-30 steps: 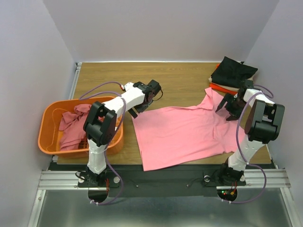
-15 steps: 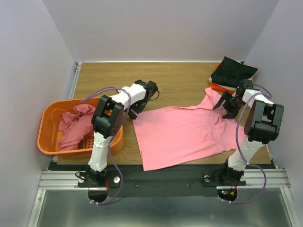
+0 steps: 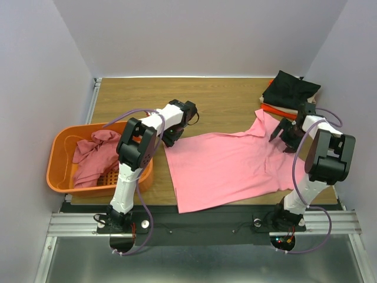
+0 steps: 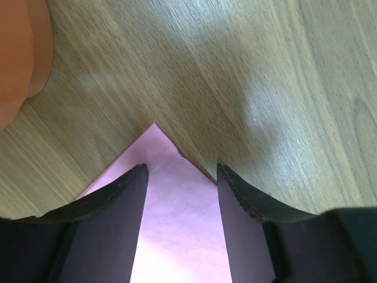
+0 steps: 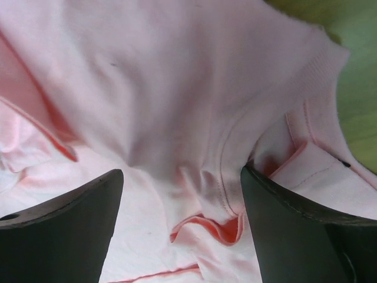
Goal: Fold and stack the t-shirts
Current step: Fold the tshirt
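Observation:
A light pink t-shirt [image 3: 227, 168] lies spread flat on the wooden table. My left gripper [image 3: 167, 139] is open at its far left corner. In the left wrist view the fingers [image 4: 118, 200] straddle that pink corner [image 4: 171, 194], low over it. My right gripper [image 3: 283, 131] is open over the shirt's right shoulder. In the right wrist view it [image 5: 181, 177] hangs above a wrinkled sleeve seam [image 5: 235, 212]. A darker rose shirt [image 3: 91, 156] lies bunched in the basket. A folded black shirt [image 3: 291, 88] tops a red-orange one [image 3: 272, 109] at the back right.
The orange slotted basket [image 3: 59, 177] stands at the left, close to the left arm, and its rim shows in the left wrist view [image 4: 20, 59]. The folded stack sits just behind the right gripper. White walls close in the table on three sides.
My left gripper has come down and settled over the shirt's corner, and its elbow has swung inward. My right gripper has moved a little over the shoulder. The shirt lies the same.

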Available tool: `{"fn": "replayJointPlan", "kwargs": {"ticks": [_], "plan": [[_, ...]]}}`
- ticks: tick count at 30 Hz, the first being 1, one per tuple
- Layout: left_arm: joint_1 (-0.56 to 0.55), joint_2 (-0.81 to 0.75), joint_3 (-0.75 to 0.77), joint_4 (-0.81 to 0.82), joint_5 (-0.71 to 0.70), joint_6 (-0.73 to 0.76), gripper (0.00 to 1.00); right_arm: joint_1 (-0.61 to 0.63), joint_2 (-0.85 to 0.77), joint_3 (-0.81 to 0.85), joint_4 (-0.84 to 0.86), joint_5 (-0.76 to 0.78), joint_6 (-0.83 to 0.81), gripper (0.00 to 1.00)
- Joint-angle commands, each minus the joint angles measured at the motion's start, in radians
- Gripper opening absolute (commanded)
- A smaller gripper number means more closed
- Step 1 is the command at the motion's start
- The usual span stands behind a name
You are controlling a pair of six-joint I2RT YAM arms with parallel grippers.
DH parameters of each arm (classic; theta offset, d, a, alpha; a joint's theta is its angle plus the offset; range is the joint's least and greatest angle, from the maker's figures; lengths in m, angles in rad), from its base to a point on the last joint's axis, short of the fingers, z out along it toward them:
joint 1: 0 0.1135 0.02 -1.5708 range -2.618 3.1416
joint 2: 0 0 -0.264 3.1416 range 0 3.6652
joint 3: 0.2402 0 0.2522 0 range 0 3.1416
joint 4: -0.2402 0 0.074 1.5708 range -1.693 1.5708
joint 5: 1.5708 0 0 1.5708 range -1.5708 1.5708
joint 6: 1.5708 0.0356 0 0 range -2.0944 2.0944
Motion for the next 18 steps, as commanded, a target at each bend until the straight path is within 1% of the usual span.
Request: {"fn": "replayJointPlan", "kwargs": {"ticks": [1,5,6,9,10,12,13,15,16,18], "plan": [[0.007,0.003,0.017,-0.060,-0.006,0.002,0.57,-0.050,-0.063,-0.056,0.011,0.107,0.012,0.88],[0.007,-0.004,-0.008,-0.045,0.007,0.027,0.48,-0.113,-0.090,-0.105,0.022,0.119,0.023,0.89],[0.007,-0.004,-0.009,-0.041,0.013,0.034,0.44,-0.119,-0.101,-0.113,0.022,0.123,0.022,0.89],[0.007,-0.010,-0.017,-0.022,0.017,0.048,0.39,-0.127,-0.123,-0.119,0.022,0.129,0.022,0.89],[0.007,-0.010,-0.019,-0.020,0.017,0.056,0.35,-0.127,-0.136,-0.114,0.020,0.130,0.019,0.89],[0.007,-0.010,-0.016,-0.017,0.016,0.065,0.29,-0.127,-0.150,-0.087,0.014,0.130,0.016,0.89],[0.007,-0.011,-0.016,-0.014,0.017,0.070,0.23,-0.126,-0.156,-0.076,0.011,0.130,0.014,0.89],[0.007,-0.016,-0.020,-0.006,0.016,0.082,0.18,-0.127,-0.172,-0.052,-0.006,0.129,0.005,0.89],[0.007,-0.017,-0.022,-0.002,0.017,0.090,0.12,-0.126,-0.175,-0.023,-0.011,0.124,0.002,0.89],[0.007,-0.020,-0.025,0.014,0.020,0.116,0.06,-0.126,-0.187,0.007,-0.026,0.113,-0.004,0.88]]}}
